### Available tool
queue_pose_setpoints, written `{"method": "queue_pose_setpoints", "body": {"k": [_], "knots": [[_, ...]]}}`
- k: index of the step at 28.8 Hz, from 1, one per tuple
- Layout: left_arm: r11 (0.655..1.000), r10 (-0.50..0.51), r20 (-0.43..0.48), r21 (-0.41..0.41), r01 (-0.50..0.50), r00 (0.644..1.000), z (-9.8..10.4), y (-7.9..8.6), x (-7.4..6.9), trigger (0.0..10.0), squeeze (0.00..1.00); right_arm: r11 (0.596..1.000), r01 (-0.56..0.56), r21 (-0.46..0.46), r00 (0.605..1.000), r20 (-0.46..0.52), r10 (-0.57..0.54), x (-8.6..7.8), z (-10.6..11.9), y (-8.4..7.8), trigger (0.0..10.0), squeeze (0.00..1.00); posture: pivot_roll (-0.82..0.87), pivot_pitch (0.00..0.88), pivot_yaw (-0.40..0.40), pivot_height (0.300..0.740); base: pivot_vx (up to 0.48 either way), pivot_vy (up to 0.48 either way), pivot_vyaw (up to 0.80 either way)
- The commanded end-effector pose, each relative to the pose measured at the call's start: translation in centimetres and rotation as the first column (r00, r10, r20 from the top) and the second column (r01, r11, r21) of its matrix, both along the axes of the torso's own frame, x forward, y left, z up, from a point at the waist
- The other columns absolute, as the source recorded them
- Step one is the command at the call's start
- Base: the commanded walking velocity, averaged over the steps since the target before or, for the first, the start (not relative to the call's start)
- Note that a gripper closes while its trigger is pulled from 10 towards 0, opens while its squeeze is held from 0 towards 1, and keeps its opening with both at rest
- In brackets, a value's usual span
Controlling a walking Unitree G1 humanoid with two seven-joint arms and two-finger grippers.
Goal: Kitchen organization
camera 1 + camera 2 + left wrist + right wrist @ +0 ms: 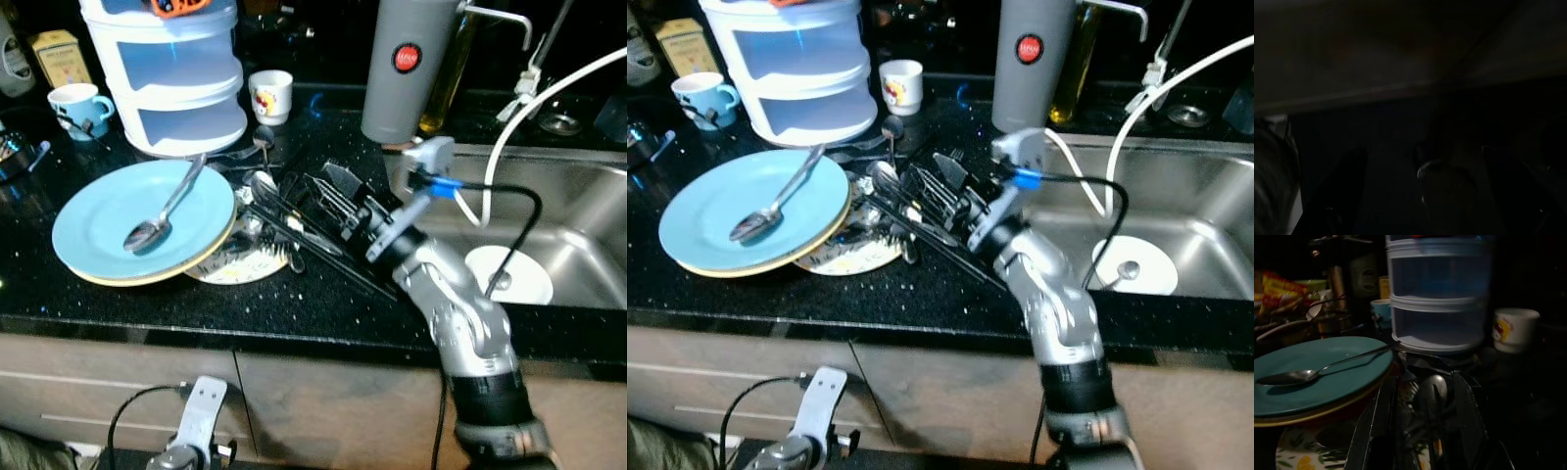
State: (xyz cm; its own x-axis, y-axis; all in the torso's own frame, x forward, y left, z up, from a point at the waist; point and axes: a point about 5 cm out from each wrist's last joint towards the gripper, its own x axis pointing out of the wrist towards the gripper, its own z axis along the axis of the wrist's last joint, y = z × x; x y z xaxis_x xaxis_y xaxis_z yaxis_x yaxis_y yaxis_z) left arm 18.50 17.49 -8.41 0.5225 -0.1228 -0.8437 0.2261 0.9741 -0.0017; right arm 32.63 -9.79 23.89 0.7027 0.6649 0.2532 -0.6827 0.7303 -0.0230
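Reaching leftward over the black counter (323, 304), the right gripper (294, 230) is hovering with its long fingers spread apart, pointing towards a spoon (1434, 387) in the loose cutlery pile (294, 211) just right of the blue plate (103, 230). The silver cutlery is lying jumbled, roughly along the fingers. The left gripper (201, 411) is hanging idle below, its state impossible to tell.
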Motion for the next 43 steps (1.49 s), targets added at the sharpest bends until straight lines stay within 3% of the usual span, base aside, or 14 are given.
{"method": "queue_pose_setpoints", "body": {"k": [1,2,4,10,11,12,13,17,18,20,36,40,42,43], "knots": [[1.0,0.014,-0.019,0.004,-0.014,1.0,-0.2,0.2,-0.5,10.0,0.0,0.998,-0.034,-0.056,0.999,-0.01,0.034,0.1,0.2,-0.5,10.0,0.0,0.04,0.0,-0.029,0.74,0.0,0.0,0.0],[1.0,0.015,-0.019,0.004,-0.015,1.0,-0.3,0.2,-0.5,10.0,0.0,0.996,-0.042,-0.082,0.999,-0.006,0.041,0.2,0.4,-0.9,10.0,0.0,0.04,0.0,-0.033,0.74,0.0,0.0,0.0],[1.0,0.018,-0.021,0.006,-0.018,1.0,-0.3,0.2,-0.6,10.0,0.0,0.97,-0.068,-0.233,0.998,-0.016,0.067,0.0,0.3,-1.6,10.0,0.0,0.04,0.0,-0.037,0.74,0.0,0.0,0.0],[1.0,0.016,-0.022,0.006,-0.016,1.0,-0.3,0.1,-0.6,10.0,0.0,0.953,-0.071,-0.295,0.993,-0.109,0.04,0.0,-0.5,-2.1,10.0,0.0,0.04,0.0,-0.04,0.74,0.0,0.0,0.0],[1.0,0.014,-0.023,0.007,-0.014,1.0,-0.3,0.1,-0.6,10.0,0.0,0.945,-0.078,-0.316,0.989,-0.142,0.034,0.0,-0.9,-2.2,10.0,0.87,0.04,0.0,-0.04,0.74,0.0,0.0,0.0],[1.0,0.013,-0.023,0.006,-0.013,1.0,-0.3,0.1,-0.6,10.0,0.0,0.939,-0.079,-0.334,0.987,-0.159,0.027,0.1,-1.3,-2.3,10.0,0.87,0.04,0.0,-0.039,0.74,0.0,0.0,0.0],[1.0,0.008,-0.025,0.006,-0.008,1.0,-0.3,0.1,-0.7,10.0,0.0,0.933,-0.072,-0.352,0.984,-0.181,0.008,0.1,-1.8,-2.5,10.0,1.0,0.04,0.0,-0.039,0.74,0.0,0.0,0.0],[1.0,0.003,-0.027,0.008,-0.002,1.0,-0.3,0.1,-0.7,10.0,0.0,0.92,-0.04,-0.391,0.977,-0.209,-0.047,0.5,-2.5,-3.1,10.0,0.98,0.04,0.0,-0.038,0.74,0.0,0.0,0.0],[1.0,0.002,-0.028,0.009,-0.001,1.0,-0.4,0.1,-0.7,10.0,0.0,0.919,-0.021,-0.394,0.971,-0.227,-0.075,0.6,-2.7,-3.5,10.0,0.06,0.04,0.0,-0.038,0.74,0.0,0.0,0.0],[1.0,0.001,-0.029,0.01,0.0,1.0,-0.4,0.1,-0.7,10.0,0.0,0.918,0.012,-0.395,0.959,-0.255,-0.122,1.0,-3.0,-4.0,10.0,0.0,0.03,0.0,-0.037,0.74,0.0,0.0,0.0],[1.0,0.0,-0.037,0.01,0.0,0.999,-0.5,0.0,-1.0,10.0,0.0,0.965,0.164,-0.204,0.904,-0.36,-0.23,2.7,-2.3,-6.6,10.0,0.0,0.04,0.0,-0.041,0.74,0.0,0.0,0.0],[1.0,-0.001,-0.038,0.01,0.001,0.999,-0.5,0.0,-1.1,10.0,0.0,0.937,0.206,-0.283,0.896,-0.33,-0.297,2.8,-2.4,-7.5,10.0,0.0,0.03,0.0,-0.039,0.74,0.0,0.0,0.0],[1.0,-0.003,-0.04,0.011,0.004,0.999,-0.6,0.0,-1.1,10.0,0.0,0.889,0.235,-0.392,0.883,-0.296,-0.364,2.9,-3.1,-8.1,10.0,0.0,0.03,0.0,-0.038,0.74,0.0,0.0,0.0],[1.0,-0.003,-0.041,0.011,0.004,0.999,-0.6,0.0,-1.1,10.0,0.0,0.886,0.23,-0.402,0.882,-0.299,-0.365,2.9,-3.3,-8.2,10.0,0.0,0.03,0.0,-0.039,0.74,0.0,0.0,0.0]]}}
